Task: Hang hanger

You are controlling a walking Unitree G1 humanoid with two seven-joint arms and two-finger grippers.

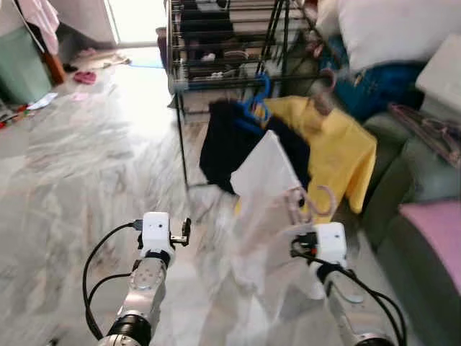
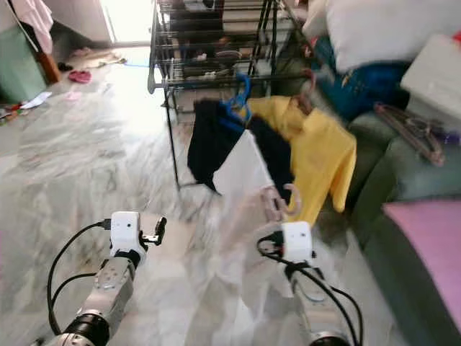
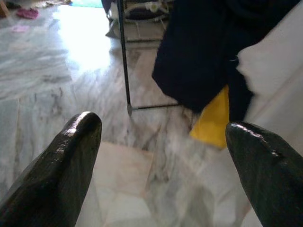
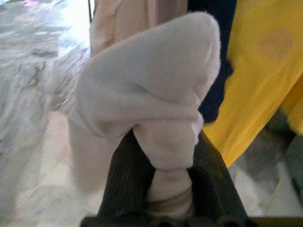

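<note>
- The right gripper [image 4: 163, 189] is pinching a bunched fold of the white garment [image 1: 268, 209], not the pink hanger [image 1: 306, 202] itself, so the hanger may be sliding out of the cloth during the lift
- The loose fabric is hanging in front of the drying rack [image 1: 216, 79] and could be snagging on the navy shirt [image 1: 223, 144] or yellow shirt [image 1: 338, 144]
- The hanger is sitting just above the right gripper, pale pink with a curved hook, blurred
- The left gripper [image 3: 161, 156] is holding its fingers spread with nothing between them
</note>
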